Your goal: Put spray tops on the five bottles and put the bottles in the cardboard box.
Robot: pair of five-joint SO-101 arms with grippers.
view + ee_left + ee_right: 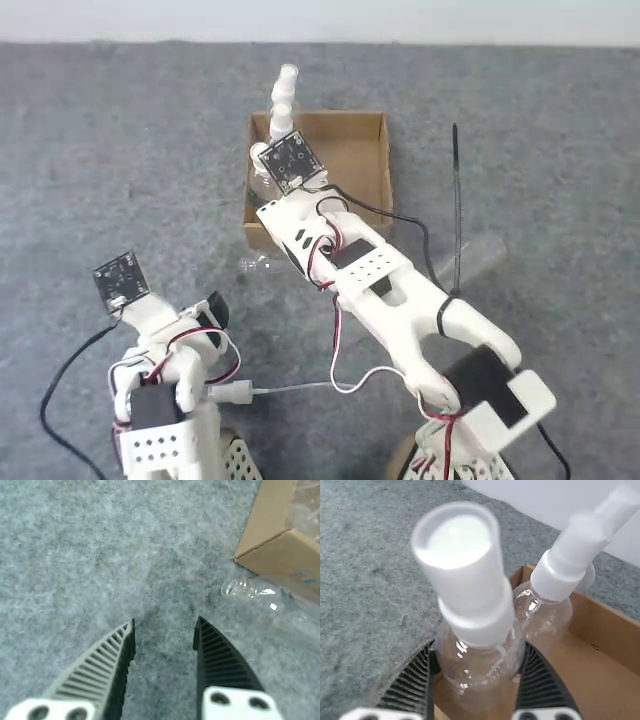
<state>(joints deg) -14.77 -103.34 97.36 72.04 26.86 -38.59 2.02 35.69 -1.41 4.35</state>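
The high camera looks down over the table (pixel 90 140) from above; the wrist cameras sit close behind the left pincer (pixel 165 622) and right pincer (pixel 480 647) (all three catch the cardboard box (pixel 385 170)).

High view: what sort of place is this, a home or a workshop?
Probably a robotics test bench, not a home: two small white arms with bare wiring stand on a grey felt-covered table, by a cardboard box of spray-topped bottles.
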